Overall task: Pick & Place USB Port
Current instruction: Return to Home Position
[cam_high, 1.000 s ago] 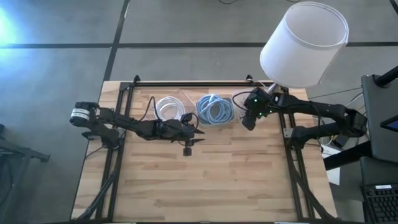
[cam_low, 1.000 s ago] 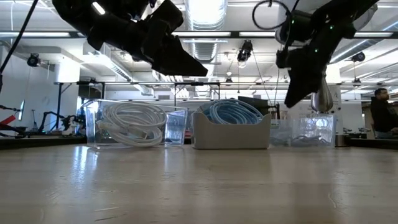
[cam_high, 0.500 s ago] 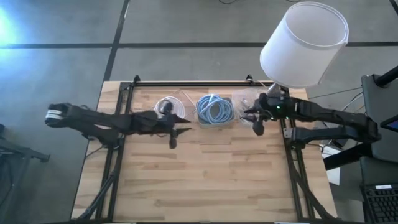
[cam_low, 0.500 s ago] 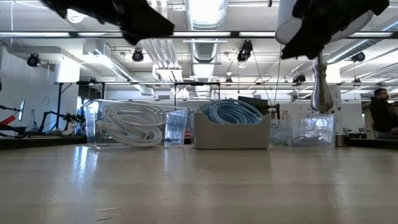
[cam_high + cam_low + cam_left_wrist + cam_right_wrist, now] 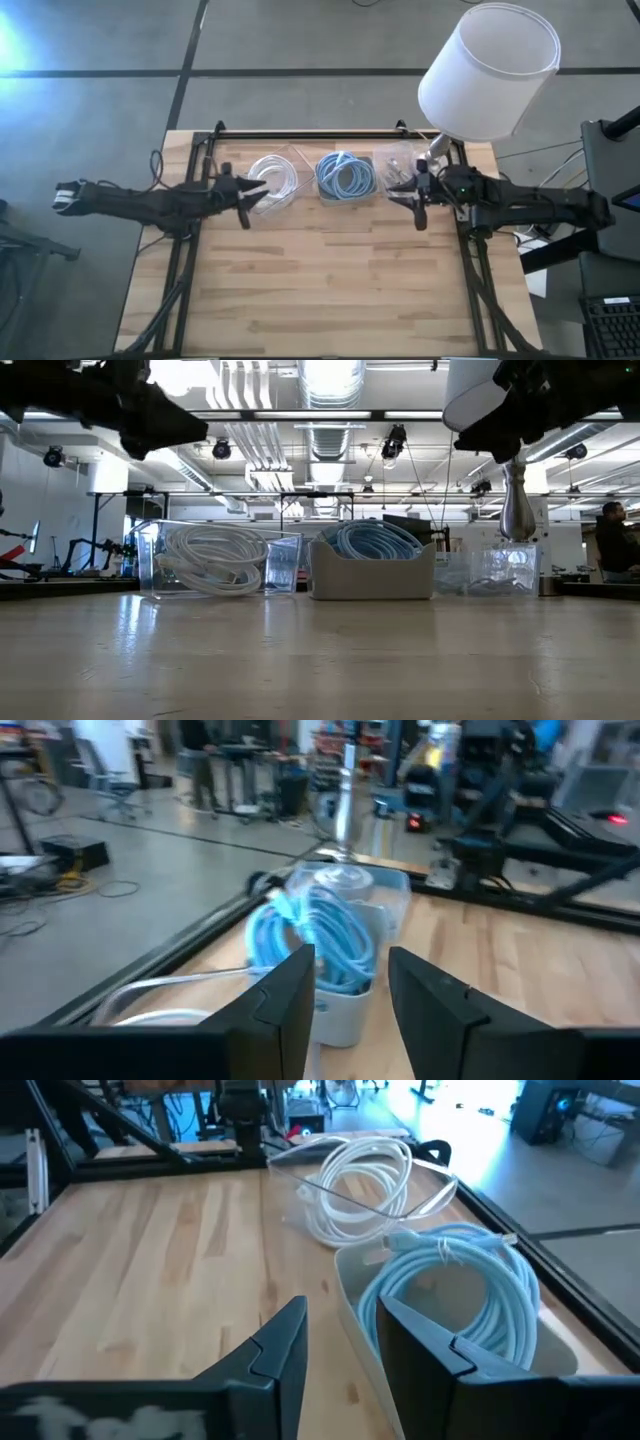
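Note:
My left gripper [image 5: 243, 207] hangs above the table's left part, beside a clear box of coiled white cable [image 5: 272, 180]. It is open and empty. My right gripper [image 5: 420, 207] hangs above the right part, just near of a small clear box [image 5: 393, 165] whose contents I cannot make out. It is open and empty. Between the two boxes stands a white bin of coiled blue cable [image 5: 346, 175], also in the left wrist view [image 5: 320, 935] and the right wrist view [image 5: 450, 1285]. No USB port shows plainly.
The three containers stand in a row at the table's far edge [image 5: 370, 565]. A lamp with a white shade [image 5: 490, 70] stands at the far right corner, its metal stem [image 5: 515, 510] behind the small clear box. Bare wood [image 5: 330, 280] fills the middle and near part.
Both arms have drawn back and risen. My left gripper has gone from the table's middle toward the left edge, to beside the white cable box. My right gripper has gone a little toward the right and near edges. The containers have stayed put.

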`<state>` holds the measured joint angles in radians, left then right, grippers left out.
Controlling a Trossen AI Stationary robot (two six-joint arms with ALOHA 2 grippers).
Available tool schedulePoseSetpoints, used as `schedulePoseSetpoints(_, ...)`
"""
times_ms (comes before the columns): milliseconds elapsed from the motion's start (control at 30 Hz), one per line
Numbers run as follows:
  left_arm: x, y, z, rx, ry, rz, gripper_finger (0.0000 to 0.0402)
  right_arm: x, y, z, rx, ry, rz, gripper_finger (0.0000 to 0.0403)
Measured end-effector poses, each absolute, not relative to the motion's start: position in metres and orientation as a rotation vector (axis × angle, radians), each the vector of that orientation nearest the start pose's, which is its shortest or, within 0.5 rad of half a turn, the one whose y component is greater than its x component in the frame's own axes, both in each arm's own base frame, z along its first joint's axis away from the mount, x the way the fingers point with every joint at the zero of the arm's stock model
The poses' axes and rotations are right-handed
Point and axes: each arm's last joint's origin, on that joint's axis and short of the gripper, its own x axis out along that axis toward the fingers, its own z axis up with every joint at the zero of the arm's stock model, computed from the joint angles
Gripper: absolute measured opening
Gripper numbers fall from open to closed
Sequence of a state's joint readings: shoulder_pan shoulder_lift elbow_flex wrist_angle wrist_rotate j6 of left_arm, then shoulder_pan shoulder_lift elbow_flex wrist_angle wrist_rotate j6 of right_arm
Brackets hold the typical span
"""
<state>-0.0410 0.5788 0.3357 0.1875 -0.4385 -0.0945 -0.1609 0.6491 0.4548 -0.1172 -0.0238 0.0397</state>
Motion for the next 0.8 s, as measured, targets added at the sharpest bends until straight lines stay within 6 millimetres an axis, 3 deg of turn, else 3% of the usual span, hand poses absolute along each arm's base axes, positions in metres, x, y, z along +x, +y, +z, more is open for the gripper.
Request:
schedulePoseSetpoints(400, 0.105, 0.009, 0.226, -0.084, -0.027, 0.436, 0.0133, 0.126, -0.020, 0.214, 0.070, 0.224, -0.138, 0.0101)
schedulePoseSetpoints(800, 0.086, 0.010, 0.209, -0.007, -0.069, 0.437, 0.0133, 0.099, -0.015, 0.200, 0.049, 0.058, -0.112, 0.0087)
